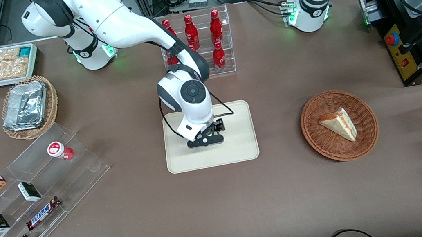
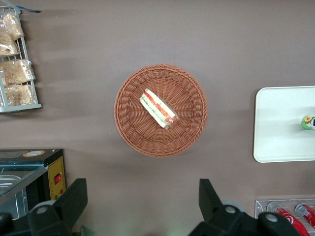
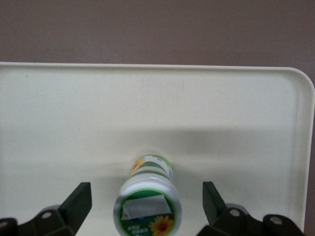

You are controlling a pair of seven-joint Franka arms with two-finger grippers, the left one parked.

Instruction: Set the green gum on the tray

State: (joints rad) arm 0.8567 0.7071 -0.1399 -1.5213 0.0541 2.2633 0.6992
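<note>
The gripper is hovering with fingers apart around the green gum, standing on the tray; light, rigid, slick canister, best gripped mid-body.

Green gum apparently stands on tray, between pincer fingers.

Two Snickers bars, one tray

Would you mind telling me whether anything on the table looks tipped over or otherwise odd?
Nothing stands out. The green gum stands upright on the tray, between the open fingers of the pincer. The red-lidded canister stands upright on the clear stand.
</note>
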